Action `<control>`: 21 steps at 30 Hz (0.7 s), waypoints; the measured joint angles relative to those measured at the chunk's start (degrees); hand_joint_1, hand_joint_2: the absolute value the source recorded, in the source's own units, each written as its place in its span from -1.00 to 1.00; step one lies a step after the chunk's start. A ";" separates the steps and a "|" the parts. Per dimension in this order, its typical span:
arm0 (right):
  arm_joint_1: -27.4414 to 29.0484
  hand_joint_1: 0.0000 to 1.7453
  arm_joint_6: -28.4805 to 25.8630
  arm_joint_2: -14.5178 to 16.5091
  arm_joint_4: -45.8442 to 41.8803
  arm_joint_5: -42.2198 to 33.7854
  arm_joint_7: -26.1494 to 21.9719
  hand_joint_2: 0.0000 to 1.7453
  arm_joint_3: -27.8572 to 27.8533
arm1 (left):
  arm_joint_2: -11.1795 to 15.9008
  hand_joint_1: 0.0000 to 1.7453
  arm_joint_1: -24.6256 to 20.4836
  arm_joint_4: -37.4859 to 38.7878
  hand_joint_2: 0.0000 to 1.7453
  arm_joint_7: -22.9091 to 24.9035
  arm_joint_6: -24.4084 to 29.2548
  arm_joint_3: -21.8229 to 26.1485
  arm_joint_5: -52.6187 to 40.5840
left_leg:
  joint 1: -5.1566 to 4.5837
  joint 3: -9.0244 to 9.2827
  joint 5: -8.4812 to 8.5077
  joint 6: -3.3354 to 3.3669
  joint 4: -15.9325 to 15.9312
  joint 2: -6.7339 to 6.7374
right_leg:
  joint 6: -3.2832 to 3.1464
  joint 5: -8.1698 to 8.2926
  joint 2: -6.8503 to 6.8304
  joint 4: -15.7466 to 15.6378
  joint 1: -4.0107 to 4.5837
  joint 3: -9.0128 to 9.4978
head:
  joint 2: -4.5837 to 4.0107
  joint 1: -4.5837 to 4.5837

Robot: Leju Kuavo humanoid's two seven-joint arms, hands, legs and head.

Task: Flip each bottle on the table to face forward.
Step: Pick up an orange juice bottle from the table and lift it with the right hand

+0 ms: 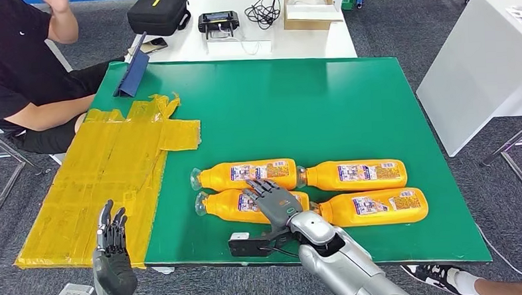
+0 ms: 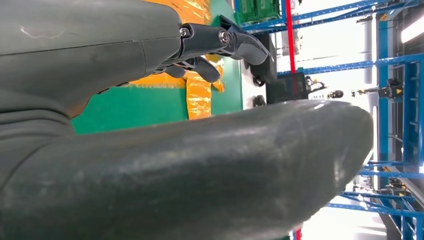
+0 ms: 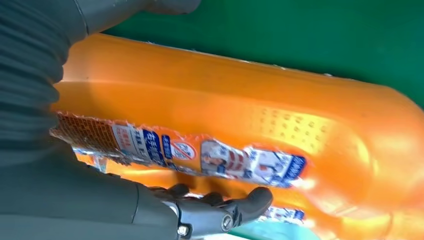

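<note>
Nearest the camera, the right robot hand is laid with fingers spread over the near-left bottle, resting on its labelled side without any closed grip being visible; in the right wrist view its dark fingers are seen curving against the orange body beside the label. The left robot hand is held upright at the near edge of the yellow taped sheet, fingers apart and holding nothing. Four orange bottles are lying on their sides in two rows on the green surface: the far-left bottle, the far-right bottle and the near-right bottle are shown with labels facing up. Which sides count as forward cannot be told, so the task is judged to be in hand on the near-left bottle, with the others possibly done. A seated person is beside the surface.
</note>
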 joint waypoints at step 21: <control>-3.07 1.00 8.63 -0.49 9.46 5.85 5.65 1.00 2.43 | -0.32 -1.00 0.17 0.32 -1.00 0.00 -0.38 0.75 -0.43 | -0.13 1.12 -0.16 0.13 -0.02 -0.03 | 0.16 -0.18 0.00 -0.08 0.02 1.03 | 0.00 -0.01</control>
